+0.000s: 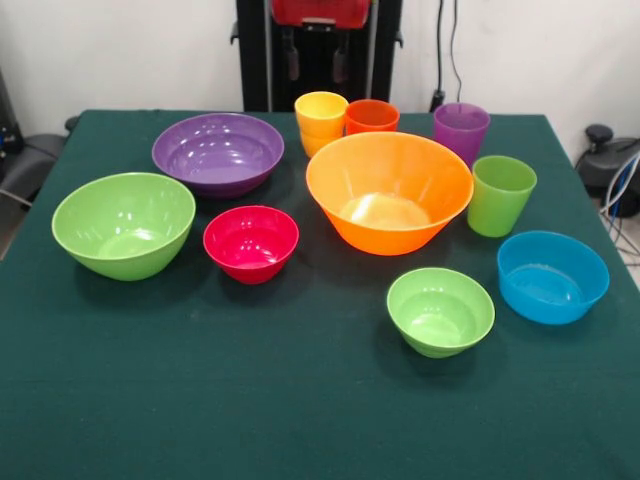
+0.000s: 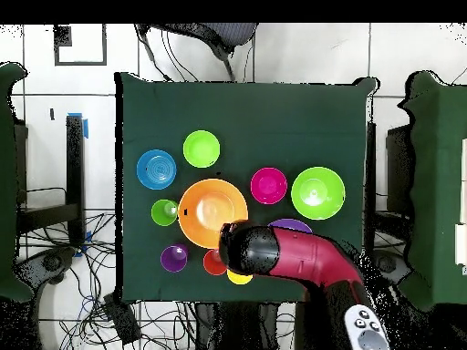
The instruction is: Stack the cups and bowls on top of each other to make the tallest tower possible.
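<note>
Six bowls stand apart on the green table: orange, purple, big light green, magenta-red, small light green, blue. Upright cups stand behind them: yellow, orange, purple, green. My gripper hangs open and empty at the top edge, above and behind the yellow and orange cups. In the overhead view my arm covers it and part of the purple bowl.
The table is covered with a dark green cloth. The robot pedestal stands at its far side. Cables lie on the floor beside the table.
</note>
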